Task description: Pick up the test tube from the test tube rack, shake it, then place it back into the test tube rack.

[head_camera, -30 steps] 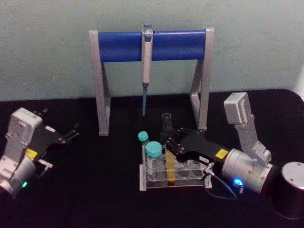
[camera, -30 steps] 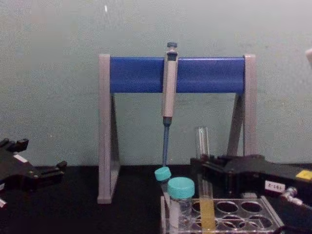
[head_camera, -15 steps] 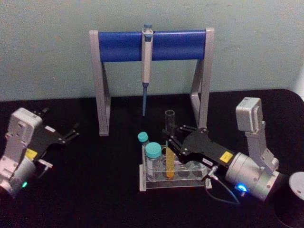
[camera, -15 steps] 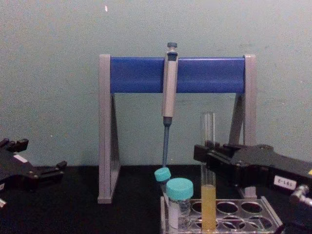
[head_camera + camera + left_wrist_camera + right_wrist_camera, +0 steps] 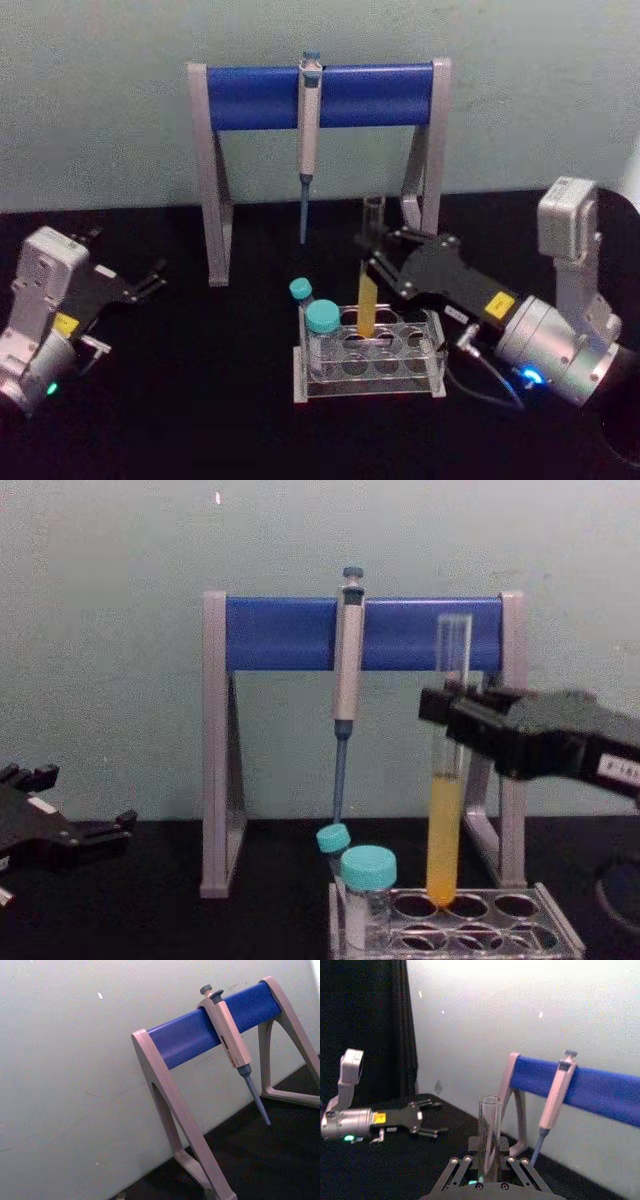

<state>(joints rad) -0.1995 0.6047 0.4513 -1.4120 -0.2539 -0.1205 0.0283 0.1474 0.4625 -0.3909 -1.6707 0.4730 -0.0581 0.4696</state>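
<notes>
The test tube [image 5: 446, 820] is a tall clear glass tube with yellow liquid in its lower half. It hangs upright with its rounded bottom just at the top plate of the test tube rack [image 5: 556, 932], above a back-row hole. My right gripper [image 5: 450, 715] is shut on the tube's clear upper part. From the head the tube [image 5: 367, 295] stands over the clear rack [image 5: 371, 386], with the right gripper [image 5: 373, 252] reaching in from the right. In the right wrist view the tube [image 5: 489, 1130] rises between the fingers. My left gripper [image 5: 150, 282] rests open at the far left.
Two teal-capped vials [image 5: 322, 318] [image 5: 300, 289] stand at the rack's left end. Behind the rack is the grey-and-blue pipette stand [image 5: 320, 95], with a grey pipette [image 5: 308, 130] hanging from its bar. Bare black tabletop lies between the left gripper and the rack.
My right gripper has risen with the test tube, drawing it up out of its hole until its bottom sits at the rack's top plate. The left arm has stayed still.
</notes>
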